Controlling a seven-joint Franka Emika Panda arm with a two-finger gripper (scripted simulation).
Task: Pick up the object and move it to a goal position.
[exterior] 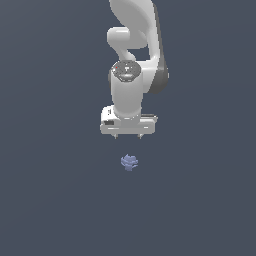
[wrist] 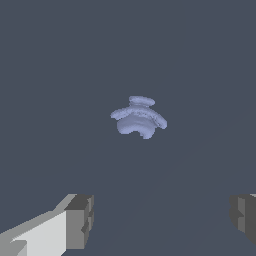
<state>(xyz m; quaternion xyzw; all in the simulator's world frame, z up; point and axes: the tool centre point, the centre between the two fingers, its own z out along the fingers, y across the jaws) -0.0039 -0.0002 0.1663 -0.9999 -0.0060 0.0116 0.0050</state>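
Note:
The object (exterior: 129, 162) is a tiny periwinkle-blue lumpy thing lying on the dark grey surface, in front of the arm in the exterior view. It also shows in the wrist view (wrist: 138, 118), with stacked curved ridges. My white gripper (exterior: 128, 136) hangs above and just behind it, well apart from it. The jaws stand wide open and hold nothing. In the wrist view the two grey fingertips (wrist: 80, 220) show far apart, with the object between their lines and farther off.
The white arm (exterior: 132, 60) rises behind the gripper toward the top of the exterior view. The flat dark grey surface (exterior: 50, 200) spreads on all sides.

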